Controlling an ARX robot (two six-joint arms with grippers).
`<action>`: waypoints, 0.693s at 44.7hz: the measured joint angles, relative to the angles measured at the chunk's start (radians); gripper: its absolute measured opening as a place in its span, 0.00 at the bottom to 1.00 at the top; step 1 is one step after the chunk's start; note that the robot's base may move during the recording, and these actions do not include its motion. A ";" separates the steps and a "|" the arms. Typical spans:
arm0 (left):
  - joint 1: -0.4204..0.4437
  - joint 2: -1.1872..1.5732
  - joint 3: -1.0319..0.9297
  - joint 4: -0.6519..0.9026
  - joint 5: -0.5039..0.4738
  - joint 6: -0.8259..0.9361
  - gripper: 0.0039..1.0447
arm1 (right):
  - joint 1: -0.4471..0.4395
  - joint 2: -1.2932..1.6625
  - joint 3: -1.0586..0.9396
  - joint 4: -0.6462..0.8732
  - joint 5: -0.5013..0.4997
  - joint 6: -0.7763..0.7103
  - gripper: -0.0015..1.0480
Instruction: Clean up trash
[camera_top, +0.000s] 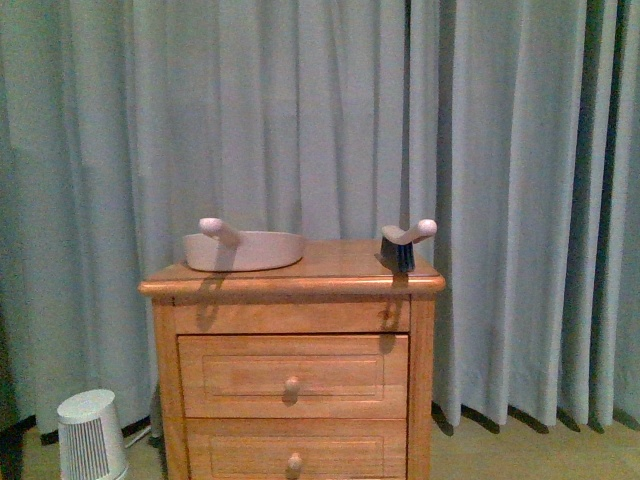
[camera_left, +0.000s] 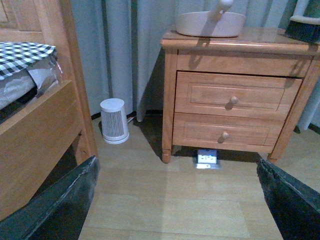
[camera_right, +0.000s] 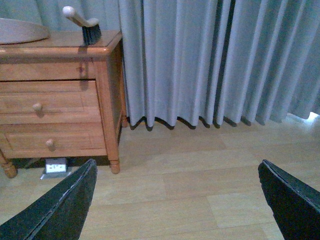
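A: Furniture tally?
B: One nightstand, one bed.
A: Drawers?
B: Two, upper and lower. Knobs: two, and, one per drawer.
A: Cleaning tools?
B: One dustpan, one brush.
A: Floor items?
B: One heater, one socket box.
A: Bedding?
B: One checked pillow.
A: Curtain panels?
B: The folds run together. Can't count them.

Home bedroom — wooden nightstand, bed frame, long curtains
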 joint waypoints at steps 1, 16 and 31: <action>0.000 0.000 0.000 0.000 0.000 0.000 0.93 | 0.000 0.000 0.000 0.000 0.000 0.000 0.93; 0.000 0.000 0.000 0.000 0.000 0.000 0.93 | 0.000 0.000 0.000 0.000 0.000 0.000 0.93; 0.000 0.000 0.000 0.000 0.000 0.000 0.93 | 0.000 0.000 0.000 0.000 0.000 0.000 0.93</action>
